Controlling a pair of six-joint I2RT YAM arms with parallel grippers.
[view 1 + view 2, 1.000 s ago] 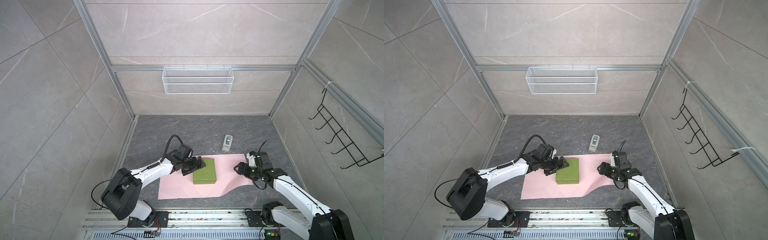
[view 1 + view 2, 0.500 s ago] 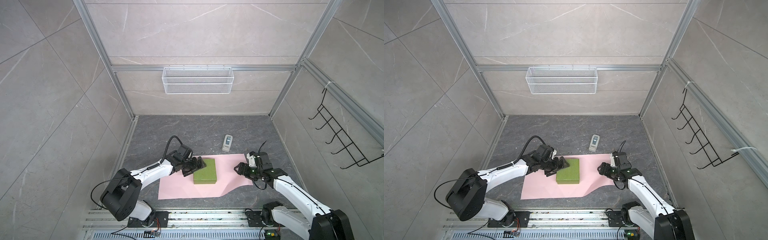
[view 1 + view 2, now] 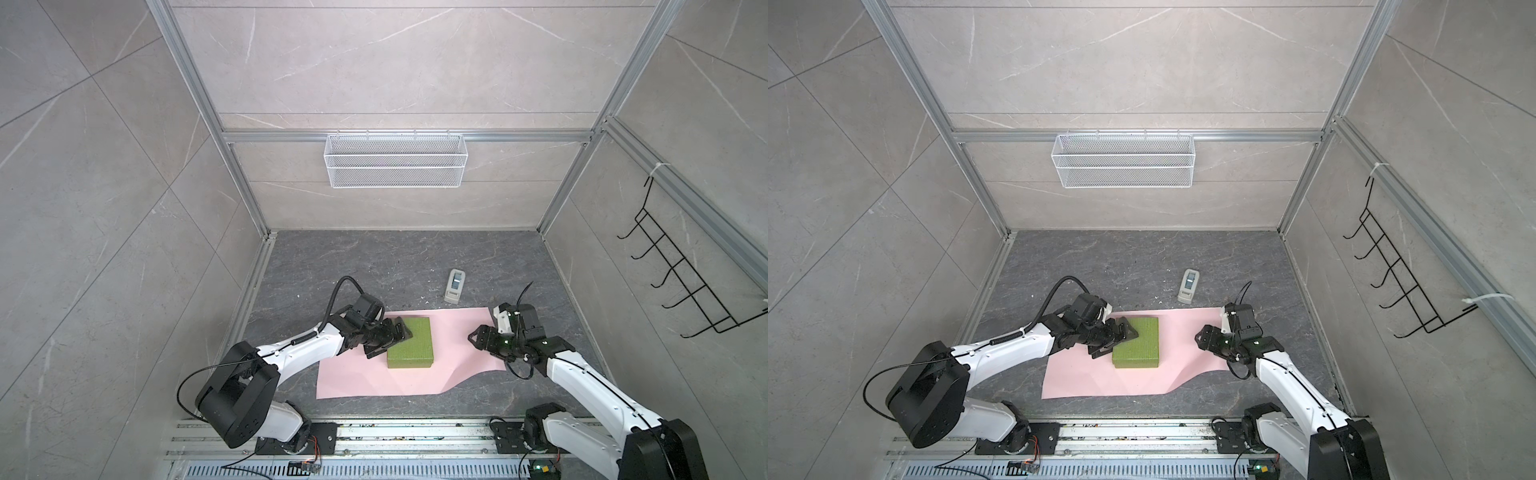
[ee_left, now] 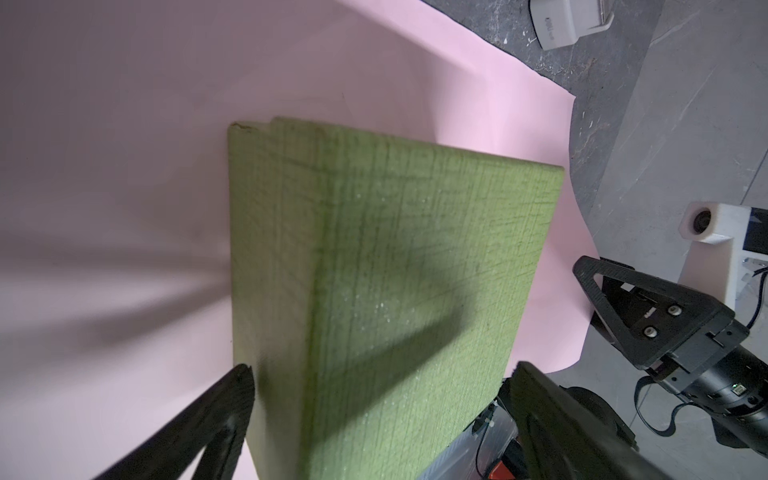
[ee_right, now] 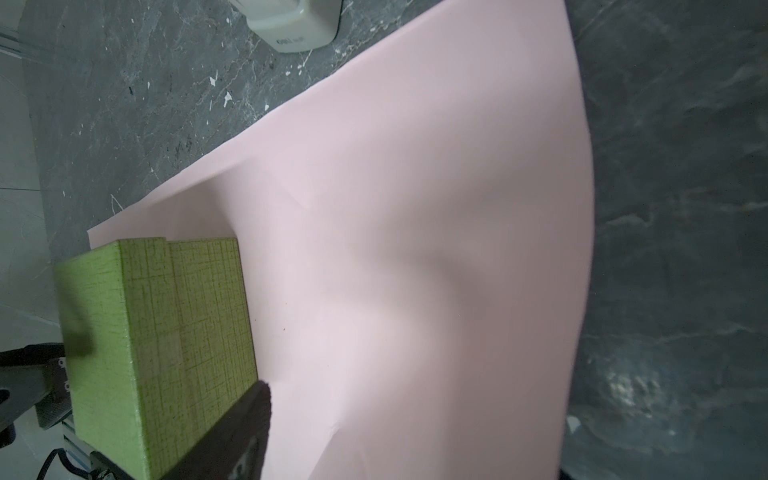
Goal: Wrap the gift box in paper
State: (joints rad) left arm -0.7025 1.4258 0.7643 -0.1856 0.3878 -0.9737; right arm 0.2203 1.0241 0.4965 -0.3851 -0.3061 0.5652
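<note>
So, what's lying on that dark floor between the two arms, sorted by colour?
Green: 1, the gift box
Pink: 1, the paper spread under the box
Grey-white: 1, the small device beyond the paper's far edge
Total: 3

You've got the box point(image 3: 410, 348), olive-green and squarish, sitting flat on the paper point(image 3: 461, 345), about at its middle. The paper lies pink face up, creased and bulging toward its right side.
</note>
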